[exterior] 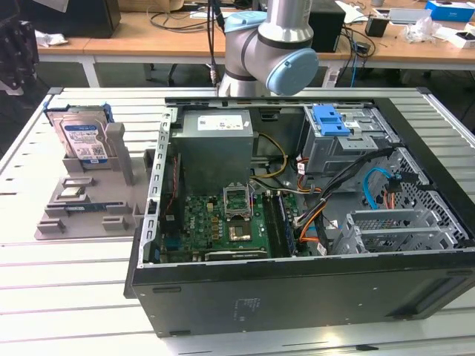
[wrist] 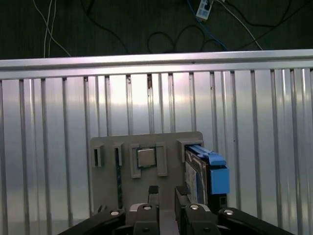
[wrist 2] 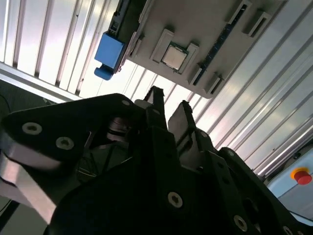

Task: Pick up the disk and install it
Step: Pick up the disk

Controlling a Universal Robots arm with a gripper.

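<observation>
– Gripper [wrist 2: 169, 100] first: how do its fingers stand?
– Apart, with a narrow gap and nothing between them. In both wrist views the two black fingertips [wrist: 153, 191] point down at the grey holder [wrist: 146, 147] and touch nothing.
– And the disk [exterior: 83, 141]?
– It stands on edge in a slot at one end of that holder, with its blue-and-white label facing out and the blue bracket [wrist: 218, 172] around its edges. The holder lies flat on the slatted metal tabletop [exterior: 67, 282], near the far corner on the exterior view's left.
– How close is the gripper to it?
– Near, but clear of it. In the first wrist view the fingertips line up between the disk and a square chip [wrist: 145, 157] seated in the holder's middle pocket.
– What else is on the tabletop?
– An open computer case [exterior: 297, 297] lies on its side just beside the holder and fills the exterior view's right. Inside it are a grey power-supply box [exterior: 215, 144] at the far wall, a green board below that, and a grey cage with a blue latch [exterior: 330, 122] toward the far corner.
– And the arm?
– Its grey and pale-blue joints [exterior: 271, 41] rise at the tabletop's far edge, behind the case.
</observation>
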